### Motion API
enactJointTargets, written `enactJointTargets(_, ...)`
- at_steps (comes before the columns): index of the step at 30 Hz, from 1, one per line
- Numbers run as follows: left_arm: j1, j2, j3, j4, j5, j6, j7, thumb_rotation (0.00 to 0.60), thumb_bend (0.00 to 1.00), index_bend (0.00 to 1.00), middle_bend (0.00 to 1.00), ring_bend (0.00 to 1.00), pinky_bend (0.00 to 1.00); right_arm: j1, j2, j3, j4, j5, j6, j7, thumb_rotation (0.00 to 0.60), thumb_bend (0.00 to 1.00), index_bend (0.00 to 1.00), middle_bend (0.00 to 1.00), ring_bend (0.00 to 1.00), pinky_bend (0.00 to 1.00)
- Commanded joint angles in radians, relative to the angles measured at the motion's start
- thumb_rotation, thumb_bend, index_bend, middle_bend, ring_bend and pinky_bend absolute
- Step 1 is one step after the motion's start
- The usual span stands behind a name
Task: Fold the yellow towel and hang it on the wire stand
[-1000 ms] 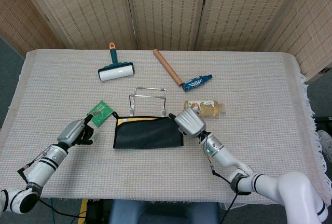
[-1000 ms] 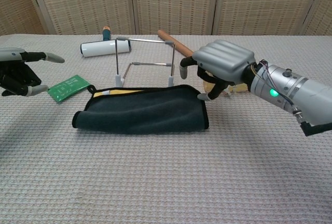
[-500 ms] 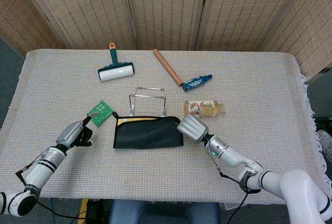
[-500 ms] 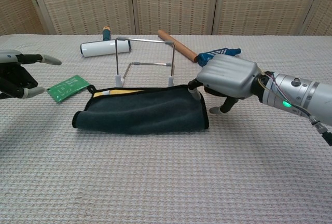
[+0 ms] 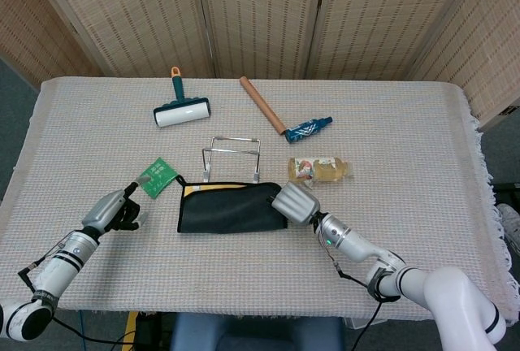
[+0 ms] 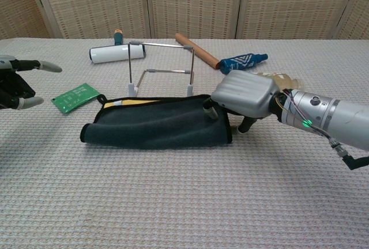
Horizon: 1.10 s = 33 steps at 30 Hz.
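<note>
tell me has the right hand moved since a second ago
Yes. The right hand has come down and toward the robot's left, away from the bottle, and now sits at the right end of the folded towel.

The towel [image 6: 155,127] shows dark navy outside with a yellow strip [image 6: 128,103] at its top edge. The stand [image 6: 162,64] is bare silver wire. Both hands, left [image 6: 14,82] and right [image 6: 242,96], are grey with black. The cloth [image 5: 422,140] is beige weave. The card [image 6: 74,97] is green, the lint roller [image 5: 182,108] white with teal.
</note>
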Motion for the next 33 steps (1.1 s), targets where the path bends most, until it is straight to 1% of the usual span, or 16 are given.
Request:
enactJointTargets(1,0.001,0.001,0.000,0.003,0.002,-0.002,-0.006,0.600,0.48,0.00,0.87,0.79,0.84,0.001,-0.010,-0.002,0.015,-0.002,0.002,0.006,0.600,0.27,0.45,0.89,1.00,1.00)
enactJointTargets(4,0.002,0.000,0.000,0.005,0.005,-0.002,-0.011,0.600,0.48,0.00,0.87,0.79,0.84,0.001,-0.020,-0.001,0.029,-0.003,0.009,0.010,0.600,0.31,0.46,0.89,1.00,1.00)
enactJointTargets(9,0.004,-0.002,0.002,0.006,0.010,-0.005,-0.014,0.600,0.48,0.00,0.87,0.79,0.84,0.002,-0.032,0.001,0.047,-0.006,0.023,0.019,0.600,0.40,0.49,0.89,1.00,1.00)
enactJointTargets(13,0.004,-0.003,0.003,0.007,0.011,-0.006,-0.015,0.600,0.48,0.00,0.87,0.79,0.84,0.000,-0.038,0.000,0.058,-0.010,0.037,0.028,0.600,0.45,0.50,0.89,1.00,1.00)
enactJointTargets(17,0.006,0.001,0.001,0.007,0.009,-0.005,-0.016,0.600,0.48,0.00,0.87,0.79,0.84,0.002,-0.033,0.012,0.056,-0.011,0.070,0.048,0.600,0.53,0.53,0.90,1.00,1.00)
enactJointTargets(20,0.008,0.005,-0.002,0.006,0.007,-0.002,-0.018,0.600,0.48,0.00,0.87,0.79,0.84,0.007,-0.016,0.026,0.033,-0.015,0.106,0.060,0.600,0.59,0.57,0.90,1.00,1.00)
enactJointTargets(23,0.012,0.010,-0.005,0.004,0.007,0.005,-0.021,0.600,0.48,0.00,0.87,0.79,0.84,0.011,0.014,0.056,-0.019,-0.014,0.157,0.066,0.600,0.63,0.62,0.91,1.00,1.00)
enactJointTargets(25,0.014,0.013,-0.005,0.002,0.007,0.007,-0.021,0.600,0.48,0.00,0.87,0.79,0.84,0.015,0.036,0.076,-0.058,-0.012,0.184,0.064,0.600,0.64,0.64,0.91,1.00,1.00)
enactJointTargets(29,0.019,0.018,-0.002,-0.007,0.014,0.013,-0.020,0.600,0.48,0.00,0.87,0.79,0.84,0.030,0.104,0.129,-0.178,-0.009,0.235,0.031,0.600,0.65,0.64,0.91,1.00,1.00)
enactJointTargets(33,0.023,0.021,0.002,-0.017,0.023,0.020,-0.015,0.600,0.48,0.00,0.87,0.79,0.84,0.046,0.174,0.190,-0.311,0.009,0.253,-0.028,0.600,0.65,0.64,0.91,1.00,1.00)
